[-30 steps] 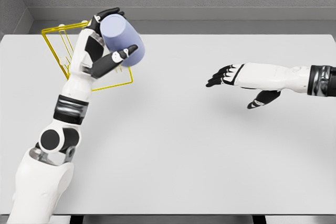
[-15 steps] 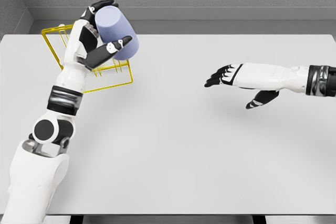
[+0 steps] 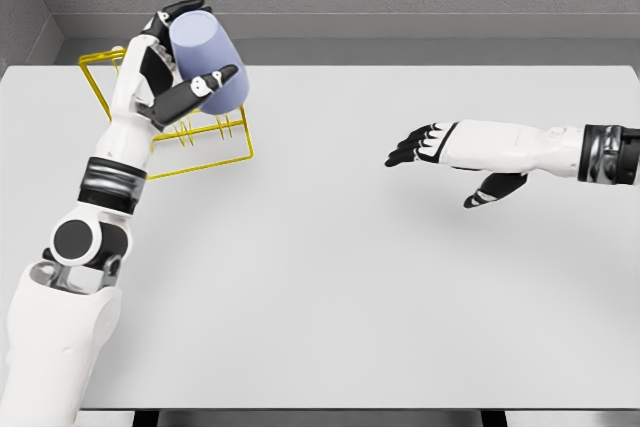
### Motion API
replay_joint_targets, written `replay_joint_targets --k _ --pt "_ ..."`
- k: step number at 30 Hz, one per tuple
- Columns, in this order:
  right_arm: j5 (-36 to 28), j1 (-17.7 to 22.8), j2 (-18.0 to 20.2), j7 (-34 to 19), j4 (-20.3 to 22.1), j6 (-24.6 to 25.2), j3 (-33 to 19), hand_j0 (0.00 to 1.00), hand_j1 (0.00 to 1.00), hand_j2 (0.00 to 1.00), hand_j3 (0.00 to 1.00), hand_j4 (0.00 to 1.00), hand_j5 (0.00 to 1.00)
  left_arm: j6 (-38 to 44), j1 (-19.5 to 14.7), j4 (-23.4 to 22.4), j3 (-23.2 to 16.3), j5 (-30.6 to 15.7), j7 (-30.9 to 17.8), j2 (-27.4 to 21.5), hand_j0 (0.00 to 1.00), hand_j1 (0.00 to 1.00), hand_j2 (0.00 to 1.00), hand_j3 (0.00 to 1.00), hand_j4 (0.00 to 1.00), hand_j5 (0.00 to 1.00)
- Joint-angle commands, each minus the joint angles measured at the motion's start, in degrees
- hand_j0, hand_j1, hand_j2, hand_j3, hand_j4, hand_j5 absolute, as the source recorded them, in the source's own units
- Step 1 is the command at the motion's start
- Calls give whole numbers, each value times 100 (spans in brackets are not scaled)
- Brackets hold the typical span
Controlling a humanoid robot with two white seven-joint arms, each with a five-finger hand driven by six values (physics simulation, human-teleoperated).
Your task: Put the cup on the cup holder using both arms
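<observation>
A pale lavender cup (image 3: 207, 62) is held tilted in my left hand (image 3: 178, 55), whose black fingers wrap around it from both sides. It hangs just above the yellow wire cup holder (image 3: 222, 147), which stands at the table's far left; part of the rack is hidden behind my left forearm and the cup. My right hand (image 3: 440, 162) hovers over the table's right half, far from the cup, with its fingers spread and holding nothing.
The white table (image 3: 330, 287) fills most of the view, with a grey wall behind its far edge. Nothing else stands on it besides the rack.
My left hand has carried the cup leftward and slightly up, over the rack. The right hand has drifted a little to the left.
</observation>
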State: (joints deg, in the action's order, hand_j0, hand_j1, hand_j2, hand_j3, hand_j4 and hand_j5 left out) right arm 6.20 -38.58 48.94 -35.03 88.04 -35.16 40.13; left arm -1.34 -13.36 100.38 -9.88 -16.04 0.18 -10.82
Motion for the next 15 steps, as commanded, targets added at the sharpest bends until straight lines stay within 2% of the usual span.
replay_joint_targets --k 1,5,15 --pt "-40 0 -7 3 2 16 4 100 100 100 100 100 100 55 0 -1 39 -5 0 -8 69 69 69 69 69 69" --pt "-31 9 -7 3 2 16 4 100 100 100 100 100 100 107 0 -1 153 -5 -9 -17 69 69 69 69 69 69" --pt "-31 18 -7 3 11 16 -5 100 100 100 100 100 100 187 -88 -45 153 13 -9 9 69 69 69 69 69 69"
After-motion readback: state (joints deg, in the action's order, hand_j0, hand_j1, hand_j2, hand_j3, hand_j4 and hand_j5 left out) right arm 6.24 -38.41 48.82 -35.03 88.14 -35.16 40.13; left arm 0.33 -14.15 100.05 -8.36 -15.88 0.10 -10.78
